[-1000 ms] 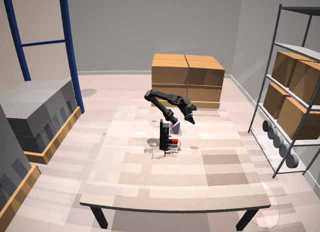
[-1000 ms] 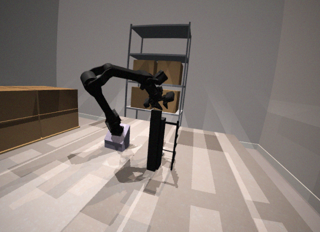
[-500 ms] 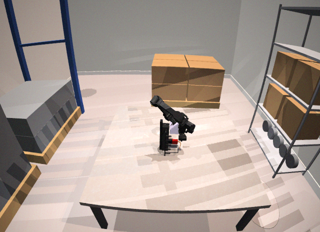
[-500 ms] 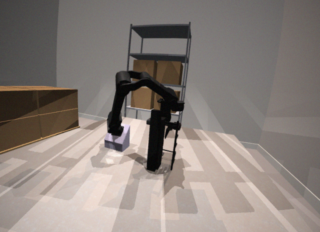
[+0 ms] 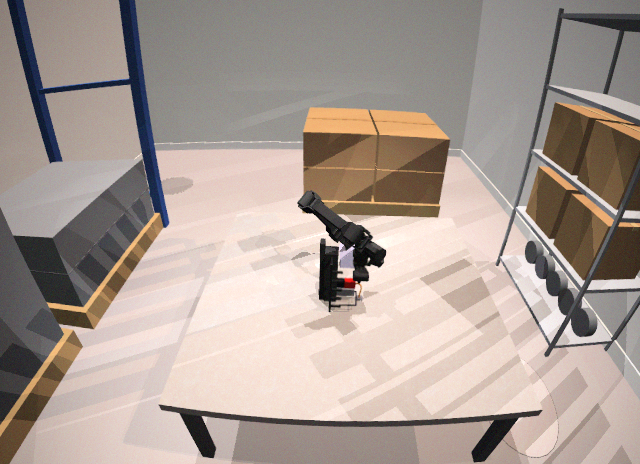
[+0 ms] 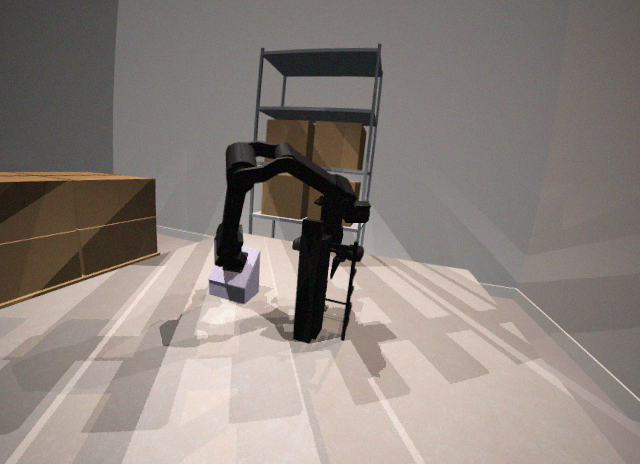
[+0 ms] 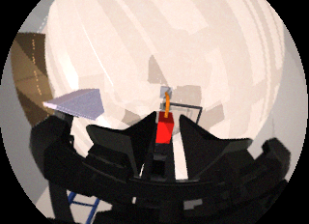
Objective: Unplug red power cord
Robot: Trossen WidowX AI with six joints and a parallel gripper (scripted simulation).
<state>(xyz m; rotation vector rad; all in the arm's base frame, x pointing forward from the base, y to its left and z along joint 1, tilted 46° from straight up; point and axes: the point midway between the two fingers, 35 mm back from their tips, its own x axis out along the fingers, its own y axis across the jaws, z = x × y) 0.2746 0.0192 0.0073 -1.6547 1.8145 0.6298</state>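
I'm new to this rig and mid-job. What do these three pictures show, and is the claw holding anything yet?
One black robot arm is bolted to a small lilac block on a table. One picture looks down from above, one from the side, and the round one from the arm's wrist. A black power strip stands upright with a red plug in it. The gripper is bracketing the plug with its fingers part open, not clamped.
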